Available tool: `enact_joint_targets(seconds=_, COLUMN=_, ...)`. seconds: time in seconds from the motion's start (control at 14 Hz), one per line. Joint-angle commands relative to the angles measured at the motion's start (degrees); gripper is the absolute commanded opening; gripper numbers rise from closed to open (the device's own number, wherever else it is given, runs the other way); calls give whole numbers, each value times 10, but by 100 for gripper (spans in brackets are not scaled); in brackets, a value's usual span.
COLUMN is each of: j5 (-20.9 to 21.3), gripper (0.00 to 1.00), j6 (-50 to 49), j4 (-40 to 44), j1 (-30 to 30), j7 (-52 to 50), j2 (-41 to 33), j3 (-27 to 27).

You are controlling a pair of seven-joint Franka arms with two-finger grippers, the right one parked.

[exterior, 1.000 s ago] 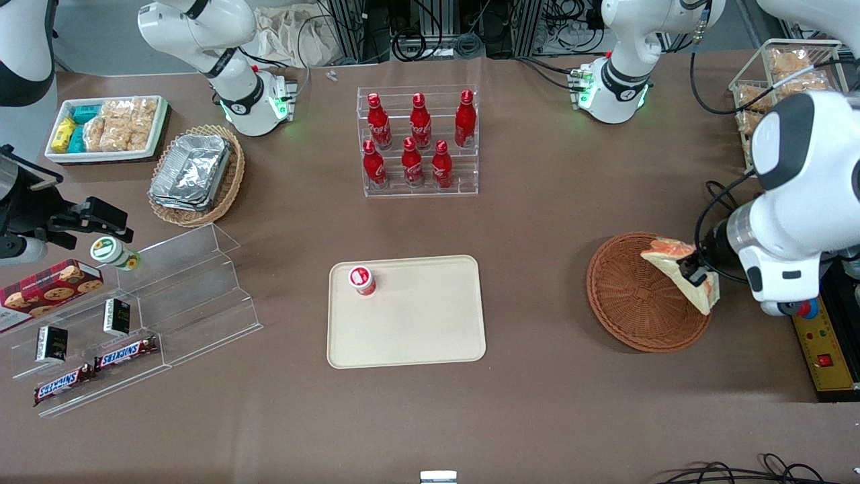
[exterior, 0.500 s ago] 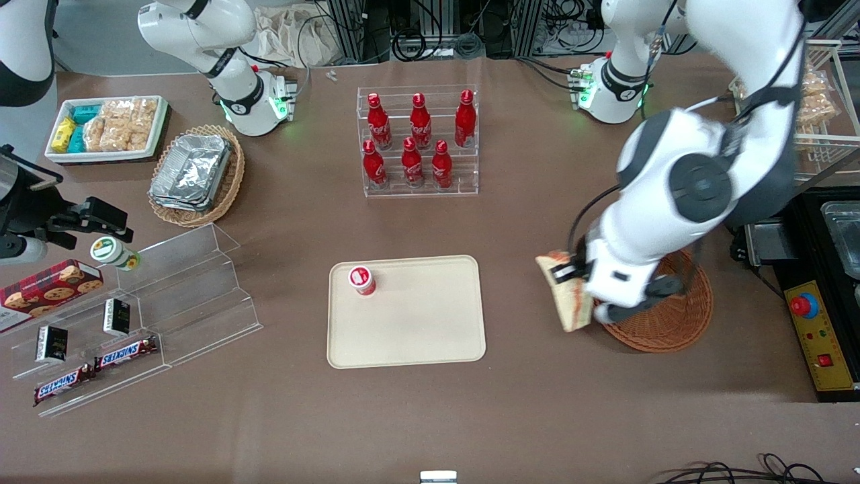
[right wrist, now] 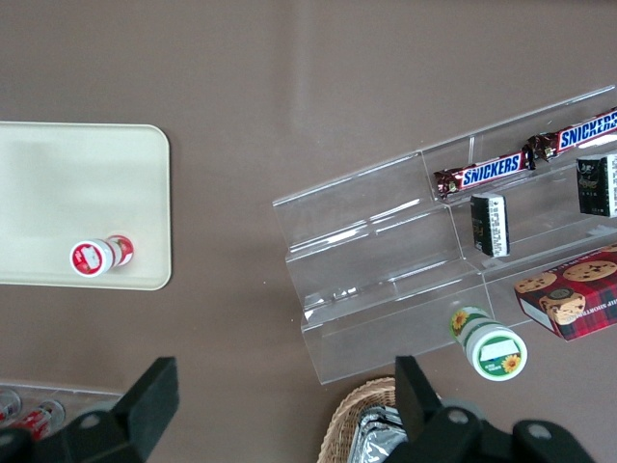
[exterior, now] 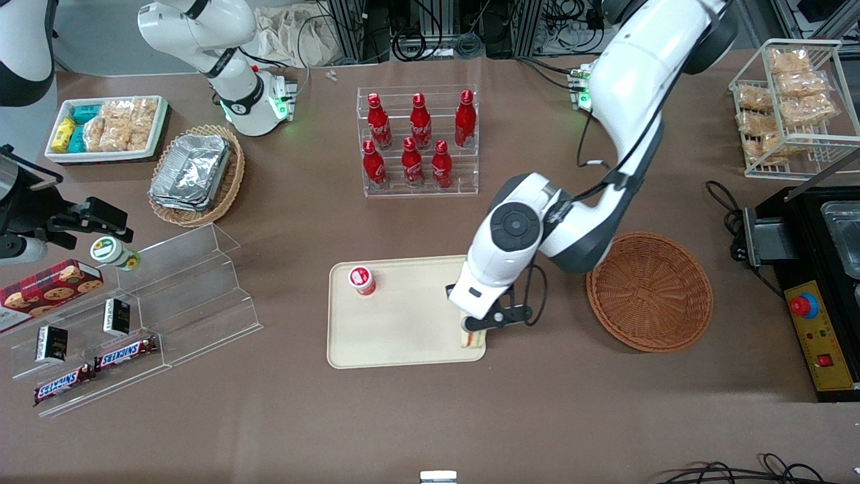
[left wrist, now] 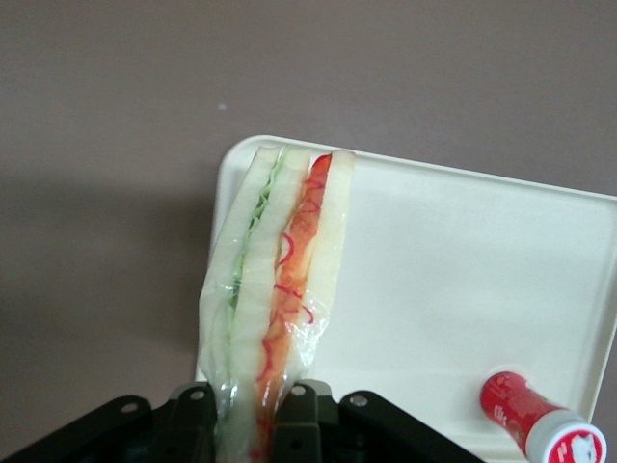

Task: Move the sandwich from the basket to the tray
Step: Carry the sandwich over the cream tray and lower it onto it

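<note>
Sandwich hangs clamped in the pincer, whose black fingers press against both bread faces of the wrapped wedge. In the wrist view the cut edge faces the camera, showing a green layer on one side and red and orange filling on the other, with pale bread between and outside them. The wedge reaches out over a rounded corner of the cream tray.

From the front, the pincer sits over the tray's corner nearest the camera, on the working arm's side, and only a small strip of the sandwich shows beneath it, right at the tray's rim. Whether the sandwich touches the tray surface cannot be told.

A small red bottle with a white cap stands on the tray at the edge toward the parked arm's end, well apart from the sandwich. The reddish-brown wicker basket sits on the brown table beside the tray, toward the working arm's end, with nothing in it. An acrylic rack of red cola bottles stands farther from the camera than the tray.
</note>
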Motion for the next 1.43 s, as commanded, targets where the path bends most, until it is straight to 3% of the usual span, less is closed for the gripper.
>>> enact_joint_targets(seconds=0.0, j5=30, gripper=0, j6=14, j4=26, j1=-2, j7=-3, j2=36, j3=0)
enact_joint_targets(seconds=0.14, j5=49, gripper=0, j6=15, j4=15, j1=-2, j7=-1, j2=50, j3=-1)
enact_joint_targets(seconds=0.57, j5=54, gripper=1, j6=15, j4=14, j1=-30, j7=-2, j2=68, j3=2)
enact_joint_targets(seconds=0.64, j5=54, gripper=9, j6=15, j4=14, j1=-30, j7=-3, j2=71, j3=2)
enact_joint_targets(seconds=0.79, j5=54, gripper=64, j6=15, j4=14, j1=-30, j7=-5, j2=78, j3=2)
enact_joint_targets(seconds=0.86, j5=56, gripper=99, j6=16, j4=14, j1=-30, j7=-3, j2=80, j3=2)
enact_joint_targets(seconds=1.36, j5=71, gripper=100, j6=9, j4=15, j1=-28, j7=-10, j2=53, j3=2)
